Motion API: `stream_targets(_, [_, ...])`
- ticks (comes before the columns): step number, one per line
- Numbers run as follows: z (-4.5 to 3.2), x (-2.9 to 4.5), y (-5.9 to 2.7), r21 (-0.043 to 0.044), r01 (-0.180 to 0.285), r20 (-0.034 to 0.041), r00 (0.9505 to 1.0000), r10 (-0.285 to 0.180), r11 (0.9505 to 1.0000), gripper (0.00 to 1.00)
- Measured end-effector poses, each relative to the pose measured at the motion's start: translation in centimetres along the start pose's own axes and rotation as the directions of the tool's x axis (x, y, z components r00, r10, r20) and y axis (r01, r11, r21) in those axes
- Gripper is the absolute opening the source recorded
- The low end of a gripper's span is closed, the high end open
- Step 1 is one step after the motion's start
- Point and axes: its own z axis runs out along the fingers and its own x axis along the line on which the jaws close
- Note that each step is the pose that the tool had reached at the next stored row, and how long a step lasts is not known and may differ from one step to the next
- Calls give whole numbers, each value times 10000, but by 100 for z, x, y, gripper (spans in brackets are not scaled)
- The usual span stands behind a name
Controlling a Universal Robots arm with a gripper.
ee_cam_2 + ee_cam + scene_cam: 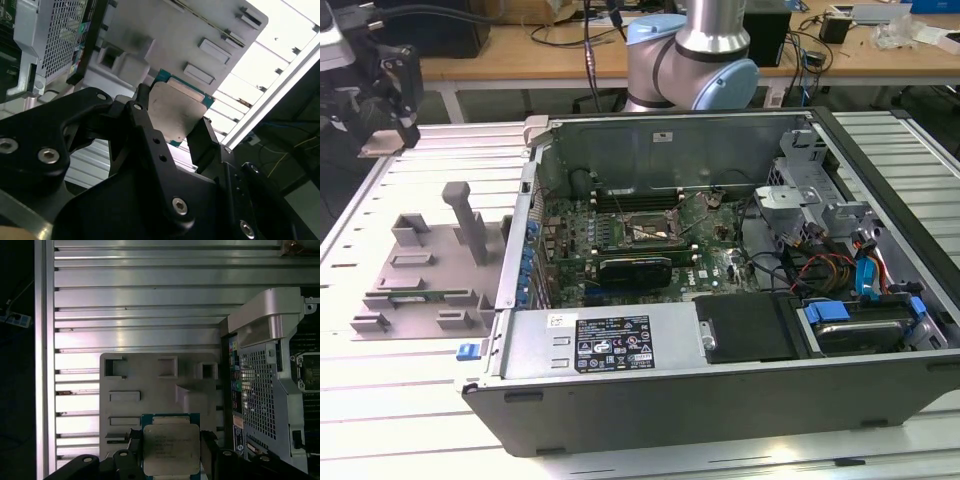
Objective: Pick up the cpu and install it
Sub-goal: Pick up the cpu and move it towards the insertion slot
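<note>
Gripping the cpu by opposite edges, fingers clamped on it, over grey tray.

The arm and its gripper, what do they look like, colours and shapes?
The arm is a silvery metal tube with rounded joint housings and pale blue caps. The gripper is matte black, with angular linked fingers fastened by silver socket-head screws.
</note>
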Motion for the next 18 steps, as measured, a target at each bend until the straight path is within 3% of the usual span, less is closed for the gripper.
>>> stream_targets(7, [7,-181,6,0,0,0,10000,0,10000,55])
stream_targets(18, [23,-603,19,1,0,-1,10000,0,10000,55])
